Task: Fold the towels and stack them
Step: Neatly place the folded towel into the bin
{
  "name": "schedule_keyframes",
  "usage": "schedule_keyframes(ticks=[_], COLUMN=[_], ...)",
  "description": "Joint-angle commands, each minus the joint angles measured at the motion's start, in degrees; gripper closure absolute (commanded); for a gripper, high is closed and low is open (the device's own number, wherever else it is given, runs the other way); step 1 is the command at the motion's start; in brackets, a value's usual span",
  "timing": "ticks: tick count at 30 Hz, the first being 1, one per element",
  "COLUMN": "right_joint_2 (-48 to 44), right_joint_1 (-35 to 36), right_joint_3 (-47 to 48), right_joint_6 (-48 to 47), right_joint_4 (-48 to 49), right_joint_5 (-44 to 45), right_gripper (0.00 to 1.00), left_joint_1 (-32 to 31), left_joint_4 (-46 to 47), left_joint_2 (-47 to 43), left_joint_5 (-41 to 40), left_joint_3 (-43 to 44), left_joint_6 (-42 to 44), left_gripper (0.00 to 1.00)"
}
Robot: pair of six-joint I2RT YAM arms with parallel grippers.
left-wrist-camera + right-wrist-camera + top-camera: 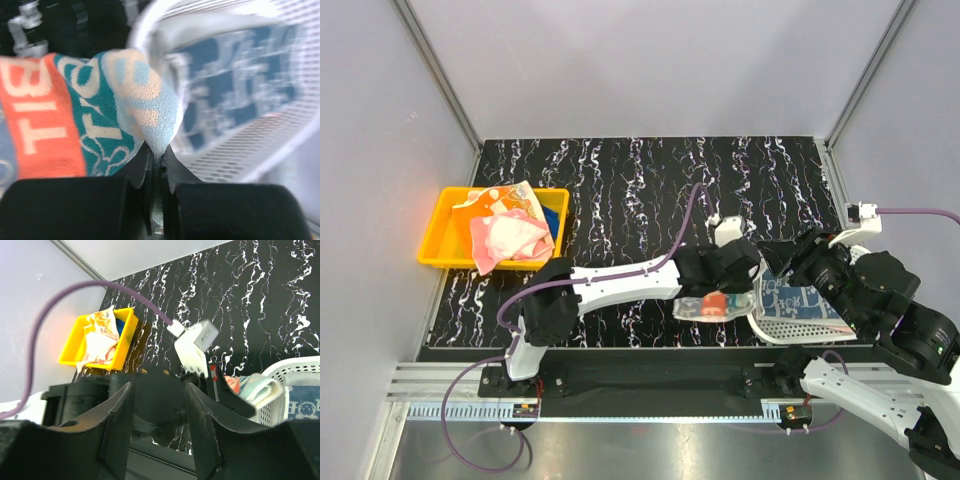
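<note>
My left gripper (745, 280) is shut on a fold of a cartoon-printed orange, teal and white towel (712, 305), held just left of the white mesh basket (780, 330). In the left wrist view the towel (100, 110) is pinched between the closed jaws of the gripper (157, 155). A blue-and-white printed towel (802, 300) lies in the basket. My right gripper (790, 262) is open and empty above the basket's far side; in its own view it (159, 390) faces the left wrist. More towels, pink (510, 238), printed (505, 200) and blue (553, 215), lie in the yellow tray (445, 245).
The basket stands at the table's near right edge, with its rim showing in both wrist views (260, 145) (295, 367). The tray sits at the far left and also shows in the right wrist view (75, 352). A purple cable (685, 225) arcs over the left arm.
</note>
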Motion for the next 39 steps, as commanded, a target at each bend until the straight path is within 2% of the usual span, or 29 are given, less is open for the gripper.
schedule_keyframes(ticks=[1, 16, 25, 32, 39], right_joint_2=[-0.29, -5.48, -7.06, -6.89, -7.24], right_joint_1=[0.19, 0.19, 0.19, 0.19, 0.11], right_joint_3=[2.43, 5.06, 6.38, 7.79, 6.39], right_joint_6=[-0.75, -6.46, -11.38, -12.27, -11.74], right_joint_4=[0.91, 4.87, 5.75, 5.14, 4.87], right_joint_5=[-0.13, -4.08, -9.00, -14.54, -15.25], right_gripper=[0.48, 0.47, 0.45, 0.46, 0.46], left_joint_1=[-0.43, -1.05, -1.31, -1.66, -1.31], left_joint_4=[5.34, 12.72, 22.21, 24.59, 25.47], left_joint_2=[0.65, 15.60, 21.75, 26.15, 31.42], left_joint_5=[4.75, 17.42, 23.48, 23.49, 22.08], left_joint_3=[6.48, 27.83, 30.92, 35.85, 41.03], left_joint_6=[-1.87, -3.72, -8.20, -10.13, -11.89], left_gripper=[1.00, 1.00, 1.00, 1.00, 1.00])
